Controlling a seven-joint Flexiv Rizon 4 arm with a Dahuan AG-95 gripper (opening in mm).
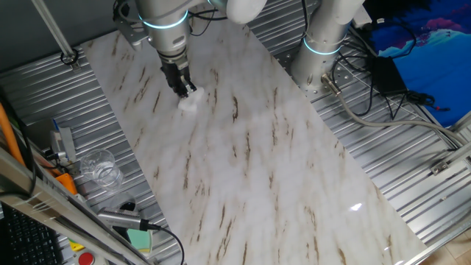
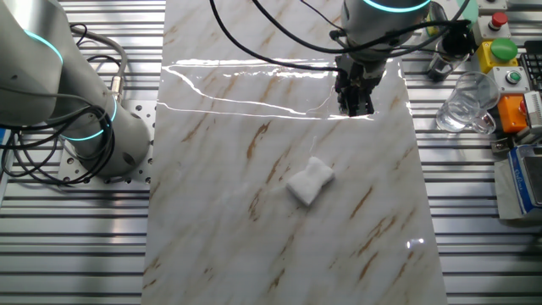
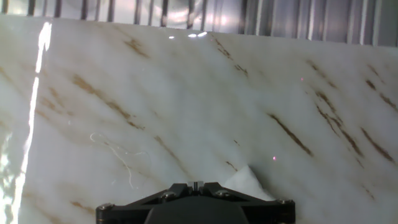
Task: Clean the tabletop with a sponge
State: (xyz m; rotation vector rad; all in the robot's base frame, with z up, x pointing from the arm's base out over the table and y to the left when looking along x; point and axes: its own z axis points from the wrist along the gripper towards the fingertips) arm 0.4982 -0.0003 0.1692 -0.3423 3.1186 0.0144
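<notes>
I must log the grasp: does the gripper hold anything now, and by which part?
Nothing is held. The gripper hangs above the tabletop, and the sponge lies free on the marble, apart from the jaws.

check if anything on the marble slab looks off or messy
Mostly fine. The sponge lies loose on the tabletop, crumpled and set at an angle, with the hand above the slab and apart from it, not gripping it. The hand view shows a thin pale thread or squiggle on the marble. No spill or damage shows.
</notes>
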